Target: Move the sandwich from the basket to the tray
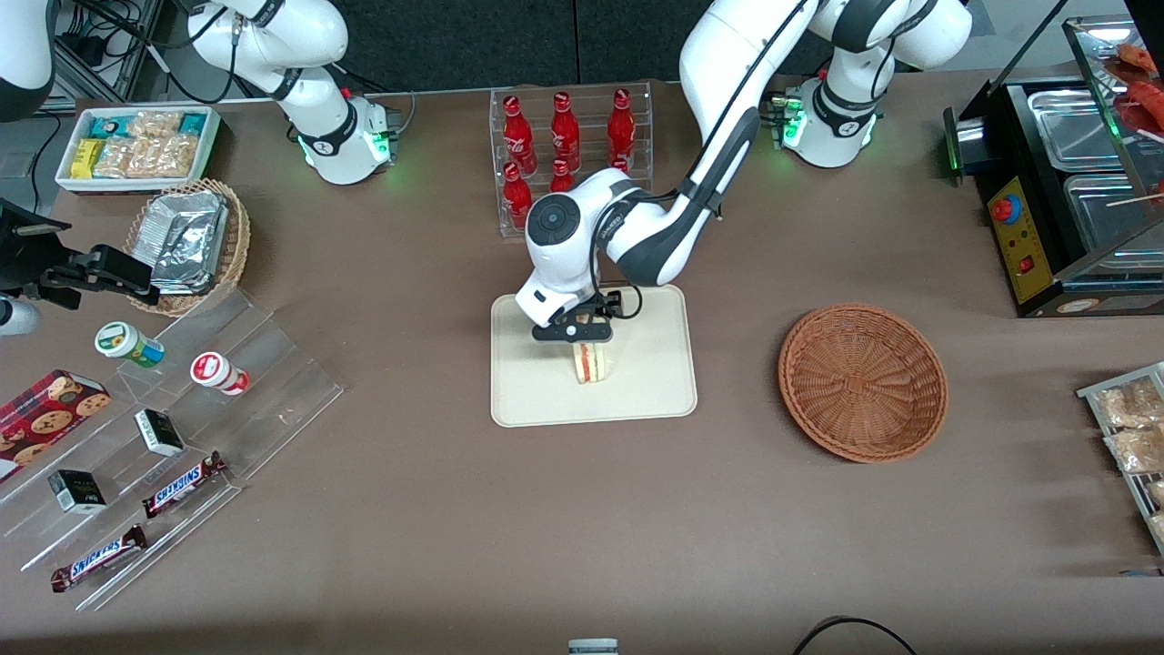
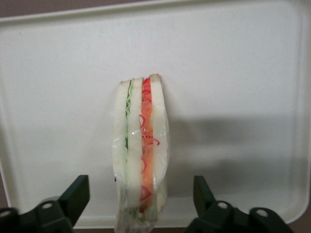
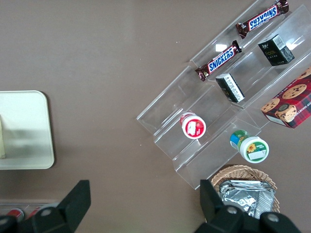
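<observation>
From my seat, the left arm reaches in from its base at the farther edge of the bench [image 1: 637, 509], elbow bent beside the soda rack, wrist pointing straight down over the tray [image 1: 655, 400]. The gripper [image 1: 582, 338] sits right above the sandwich [image 1: 593, 362], on the part of the tray farther from the front camera.

On the wrist cam the fingers [image 2: 77, 196] are spread apart, one on each side of the sandwich [image 2: 141, 155] with clear gaps, not touching it. The sandwich stands on edge on the tray [image 2: 243, 73], cut side up, so I see the red and green filling between the bread slices under the clear wrap.

Room-wise, going near to far: the tray has bare surface all around the sandwich, more toward the front camera. The bench nearer than the tray is plain brown. The wicker basket [image 1: 862, 382] lies beside the tray toward the working arm's end, well apart from it, nothing in it. Farther off, the clear rack of red soda bottles [image 1: 568, 136] stands just past the tray's farther rim, beside the arm's elbow, so that's the tight side.
</observation>
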{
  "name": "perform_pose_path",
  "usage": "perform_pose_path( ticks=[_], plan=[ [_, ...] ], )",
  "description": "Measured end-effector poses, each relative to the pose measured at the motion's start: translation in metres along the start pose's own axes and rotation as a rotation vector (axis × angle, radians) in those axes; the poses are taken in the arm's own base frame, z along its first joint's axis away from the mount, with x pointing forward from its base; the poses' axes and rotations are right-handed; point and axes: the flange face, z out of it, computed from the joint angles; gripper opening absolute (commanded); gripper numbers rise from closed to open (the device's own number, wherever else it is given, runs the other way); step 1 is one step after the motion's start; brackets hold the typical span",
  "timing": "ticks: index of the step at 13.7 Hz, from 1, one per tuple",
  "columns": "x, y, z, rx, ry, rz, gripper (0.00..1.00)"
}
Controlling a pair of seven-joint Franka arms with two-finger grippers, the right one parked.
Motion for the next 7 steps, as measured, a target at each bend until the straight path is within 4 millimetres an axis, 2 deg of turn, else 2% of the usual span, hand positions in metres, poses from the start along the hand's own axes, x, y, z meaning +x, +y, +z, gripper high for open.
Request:
perform_pose_path(
  ticks=[2,3,5,7],
  plan=[
    [0.007,-0.008,-0.033,-0.008,-0.002,-0.043,0.99],
    [0.014,-0.018,-0.054,-0.012,0.003,-0.082,0.99],
    [0.030,-0.048,-0.100,-0.011,0.001,-0.160,0.99],
    [0.046,-0.091,-0.147,-0.003,-0.011,-0.233,0.99]
  ],
)
